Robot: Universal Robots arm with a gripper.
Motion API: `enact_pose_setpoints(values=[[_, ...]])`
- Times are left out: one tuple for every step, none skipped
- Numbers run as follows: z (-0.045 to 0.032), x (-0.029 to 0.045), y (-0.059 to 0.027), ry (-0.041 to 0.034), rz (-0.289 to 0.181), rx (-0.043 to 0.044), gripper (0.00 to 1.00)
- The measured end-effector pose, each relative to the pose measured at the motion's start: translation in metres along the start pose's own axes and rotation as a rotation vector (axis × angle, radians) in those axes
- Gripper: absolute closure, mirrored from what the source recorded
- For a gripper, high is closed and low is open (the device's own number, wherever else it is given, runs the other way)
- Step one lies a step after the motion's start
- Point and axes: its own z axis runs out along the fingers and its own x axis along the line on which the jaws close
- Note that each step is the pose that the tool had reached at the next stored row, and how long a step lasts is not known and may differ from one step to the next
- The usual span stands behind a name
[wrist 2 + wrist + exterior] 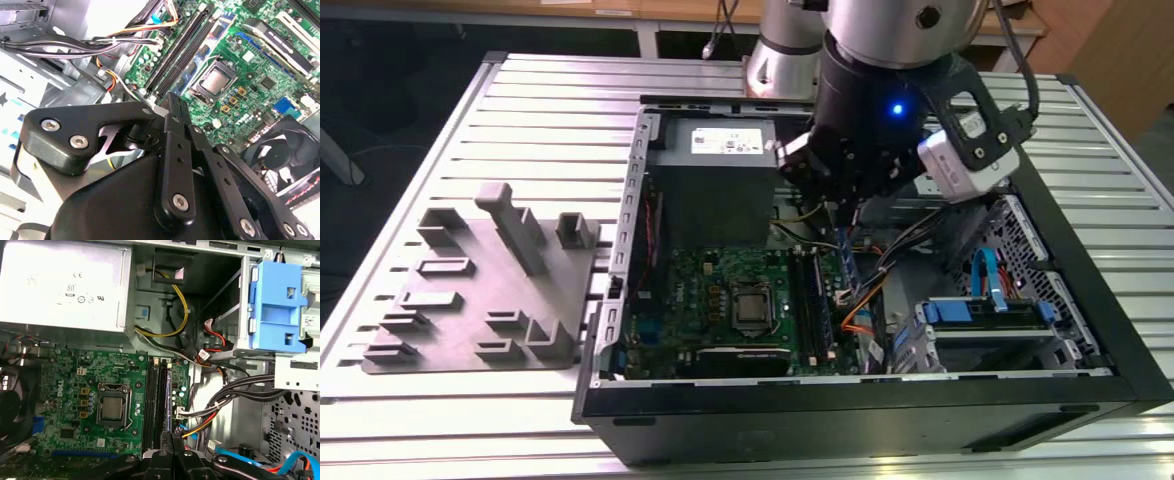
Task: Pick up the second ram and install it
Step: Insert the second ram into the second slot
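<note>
My gripper (845, 205) hangs inside the open computer case (1121, 350), above the motherboard (720, 300). Its fingers are shut on the second ram (850, 260), a thin blue-green stick hanging below them. In the first wrist view the ram (169, 400) shows edge-on, reaching out from the gripper (170, 441). It runs parallel to the long black slots (155, 405), on the side away from the processor socket (112, 407). It is held above the board, apart from the slots. In the second wrist view the gripper (172, 102) is pressed together over the slots (180, 50).
A grey plastic tray (467, 290) with upright blocks lies on the slatted table at the exterior view's left. Inside the case are the power supply (60, 285), loose cable bundles (225, 400), a blue drive bracket (277, 305) and a fan (280, 150).
</note>
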Motion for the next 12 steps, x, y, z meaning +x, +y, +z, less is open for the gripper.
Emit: enact_pose_setpoints(values=[[-0.0021, -0.0001, 0.0001, 0.0, 0.0, 0.0, 0.92], [-0.004, -0.0003, 0.0002, 0.0, 0.0, 0.0, 0.92], [-0.0059, -0.0004, 0.0003, -0.0001, 0.0, 0.0, 0.92], [-0.0078, -0.0006, 0.0004, -0.0001, 0.0, -0.0001, 0.92], [-0.0097, -0.0007, 0.0005, -0.0001, 0.0, -0.0001, 0.92], [-0.0118, -0.0009, 0.0006, -0.0001, 0.001, 0.0, 0.92], [-0.0137, -0.001, 0.0007, -0.0001, 0.001, -0.0001, 0.92], [-0.0156, -0.0011, 0.0008, -0.0001, 0.001, 0.0, 0.92], [-0.0175, -0.0013, 0.0009, -0.0001, 0.001, 0.0, 0.92], [-0.0195, -0.0014, 0.001, -0.0001, 0.001, 0.0, 0.92], [-0.019, -0.0014, 0.001, -0.0002, 0.001, -0.0004, 0.92], [-0.0174, -0.0013, 0.0009, -0.0003, 0.001, -0.0005, 0.92]])
